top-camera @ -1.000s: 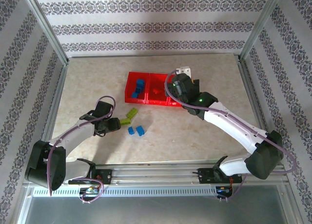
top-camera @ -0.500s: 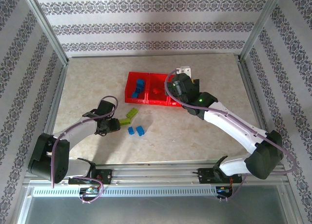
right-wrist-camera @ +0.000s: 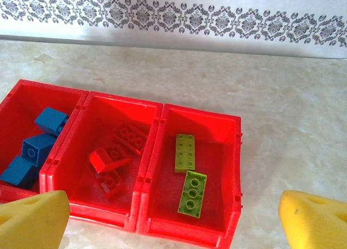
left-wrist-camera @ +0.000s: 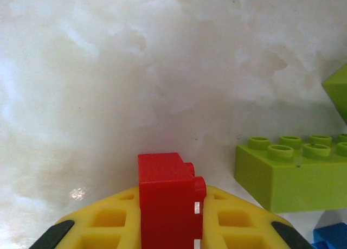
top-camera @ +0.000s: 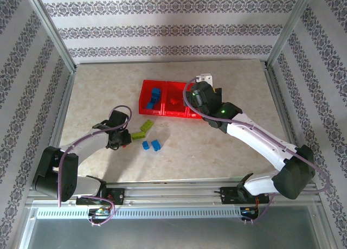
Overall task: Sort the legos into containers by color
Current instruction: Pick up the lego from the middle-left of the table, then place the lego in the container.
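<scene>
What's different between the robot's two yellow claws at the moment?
The left gripper is shut on a red brick; the right gripper is open and holds nothing. The left gripper is low over the table, next to a loose lime brick; the right gripper hangs above the red tray. Both have yellow fingers.

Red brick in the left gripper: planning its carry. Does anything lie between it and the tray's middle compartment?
Yes: two lime green bricks lie on the table between the red brick and the tray.
</scene>
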`<state>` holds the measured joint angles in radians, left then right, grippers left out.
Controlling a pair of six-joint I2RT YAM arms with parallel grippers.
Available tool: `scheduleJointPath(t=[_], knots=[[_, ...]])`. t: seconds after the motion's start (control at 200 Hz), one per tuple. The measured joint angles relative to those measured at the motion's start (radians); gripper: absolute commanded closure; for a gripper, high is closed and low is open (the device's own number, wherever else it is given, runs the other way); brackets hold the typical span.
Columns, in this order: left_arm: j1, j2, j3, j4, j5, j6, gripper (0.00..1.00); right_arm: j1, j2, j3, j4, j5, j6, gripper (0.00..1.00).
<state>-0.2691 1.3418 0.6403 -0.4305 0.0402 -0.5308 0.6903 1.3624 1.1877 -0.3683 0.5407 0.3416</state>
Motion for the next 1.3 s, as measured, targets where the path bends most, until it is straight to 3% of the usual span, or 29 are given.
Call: scheduleJointPath(t=[0.295, 0.51, 0.825, 1.299], knots=[[-0.007, -0.099, 0.034, 0.001, -0.023, 0.000, 0.89, 0.000, -0.013, -0.050, 0.024, 0.003, 0.004, 0.02], [-0.071, -0.099, 0.167, 0.068, -0.044, 0.001, 0.90, 0.000, -0.061, -0.108, 0.047, 0.016, 0.031, 0.02], [-0.171, 0.157, 0.412, 0.211, -0.044, 0.037, 0.90, -0.001, -0.138, -0.167, 0.066, 0.037, 0.060, 0.02], [-0.276, 0.489, 0.761, 0.244, -0.013, 0.101, 0.89, -0.048, -0.253, -0.235, 0.053, 0.050, 0.119, 0.02]])
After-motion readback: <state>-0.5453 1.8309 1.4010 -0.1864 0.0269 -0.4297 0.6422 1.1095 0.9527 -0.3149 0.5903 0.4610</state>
